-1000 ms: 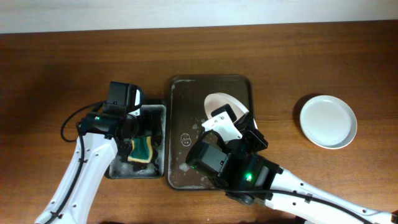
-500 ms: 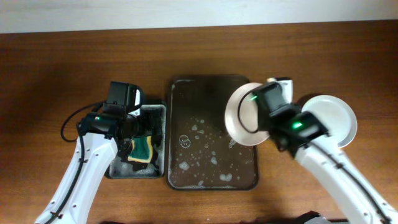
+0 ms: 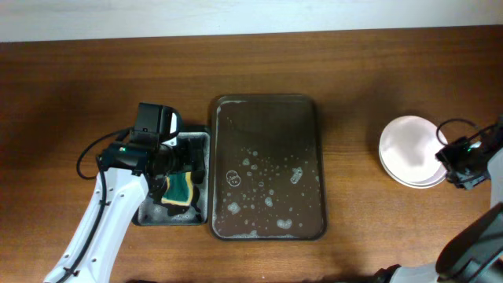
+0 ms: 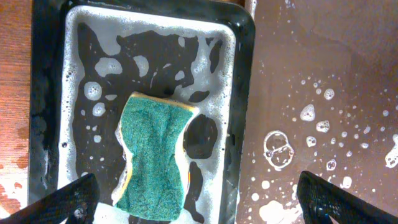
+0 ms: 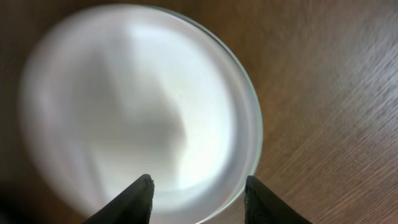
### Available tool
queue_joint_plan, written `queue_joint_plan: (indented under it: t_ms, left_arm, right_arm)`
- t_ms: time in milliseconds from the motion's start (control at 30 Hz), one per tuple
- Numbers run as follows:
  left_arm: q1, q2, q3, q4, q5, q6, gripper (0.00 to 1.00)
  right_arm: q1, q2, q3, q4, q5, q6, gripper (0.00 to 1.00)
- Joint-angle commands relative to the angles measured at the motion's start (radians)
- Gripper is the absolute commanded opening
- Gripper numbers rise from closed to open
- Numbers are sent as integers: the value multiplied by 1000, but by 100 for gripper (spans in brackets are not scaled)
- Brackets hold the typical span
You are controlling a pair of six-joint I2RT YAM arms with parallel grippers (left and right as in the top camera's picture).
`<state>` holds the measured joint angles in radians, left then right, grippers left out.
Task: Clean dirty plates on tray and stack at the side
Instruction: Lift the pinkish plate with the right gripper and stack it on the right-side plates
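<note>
The white plates (image 3: 407, 148) lie stacked on the table at the right; I can tell two rims apart. In the right wrist view the top plate (image 5: 137, 106) looks clean and blurred. My right gripper (image 3: 462, 160) is open and empty just above the stack's near-right edge, its fingers (image 5: 200, 194) apart over the plate rim. The dark brown tray (image 3: 267, 118) holds only soap suds and no plates. My left gripper (image 3: 173, 174) hovers wide open (image 4: 199, 202) over the green sponge (image 4: 155, 155).
The sponge (image 3: 181, 188) lies in a small black tray (image 3: 200, 138) full of foam, right beside the brown tray's left rim (image 4: 323, 62). Cables trail from both arms. Bare wood table lies between the tray and the plate stack.
My right arm carried a plate from the brown tray to the right, set it on the stack and let go. The left arm has not moved.
</note>
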<state>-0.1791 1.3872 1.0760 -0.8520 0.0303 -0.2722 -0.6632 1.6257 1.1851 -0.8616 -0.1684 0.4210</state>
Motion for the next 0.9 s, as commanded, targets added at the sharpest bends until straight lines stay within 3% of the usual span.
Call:
queue_joint_plan:
  t_ms: [0,67,200,233,267,300,467,533,600,867]
  left_arm:
    - [4,-11,13,-1,8,5,100]
    - [4,-11,13,-1,8,5,100]
    - [4,-11,13,-1,8,5,100]
    - [4,-11,13,-1,8,5,100]
    - [4,-11,13,-2,8,5,100]
    - [4,-11,13,-1,8,5,100]
    - [4,-11,13,-1,8,5,100]
    - [4,-11,13,-1,8,5,100]
    - [4,-11,13,-1,8,5,100]
    - [4,-11,13,-2,8,5,100]
  right_arm:
    - [8,-215,137,-99,-194,-40,50]
    - [78,-384,142,-113,-311,-145,56]
    - [529,-620,142,-180,-325,-347,58]
    - [623,-644,142,-180,-325,-347,82]
    - [716,-659,142,-181,-322,-346,99]
    - [777,-659,142,-183,-322,-346,99]
    - [806,-665,142,-294,-220,-386,99]
    - [808,-807,142,-283,-179,-541,99]
    - [807,-970,93,-208,-45,-575,99]
    - [807,-1493,-798,430,23,-574,99]
